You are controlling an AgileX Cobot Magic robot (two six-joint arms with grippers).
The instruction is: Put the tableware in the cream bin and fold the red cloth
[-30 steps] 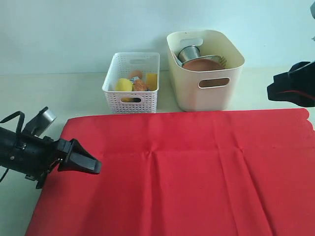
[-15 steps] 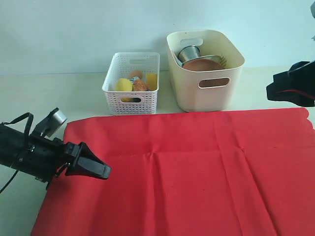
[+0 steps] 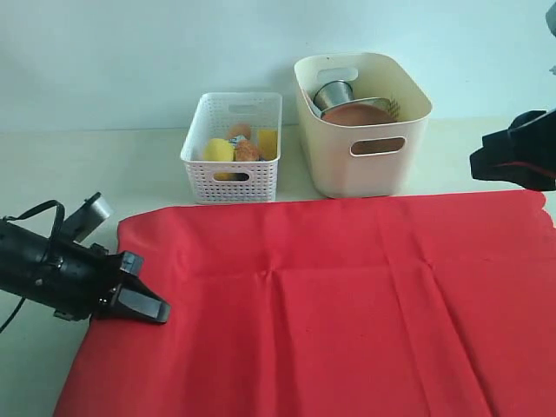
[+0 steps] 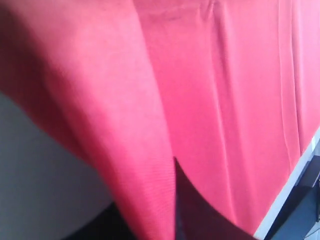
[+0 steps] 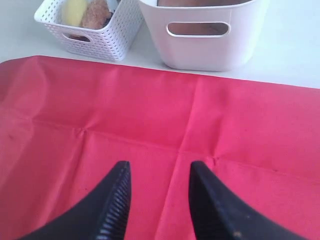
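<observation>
My left pincer (image 3: 152, 307) is pinched shut on the red cloth (image 3: 347, 304) at its left edge, right pincer (image 5: 159, 169) half open and empty; fabric's limp, light, so I grip edges.

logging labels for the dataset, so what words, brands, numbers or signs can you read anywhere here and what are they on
No text, brand, number or sign can be read in any view.
The tall cream plastic bin and the low white perforated plastic basket show bare walls, and the large bright red cloth is plain.
The food in the basket is too small to show any print.
</observation>
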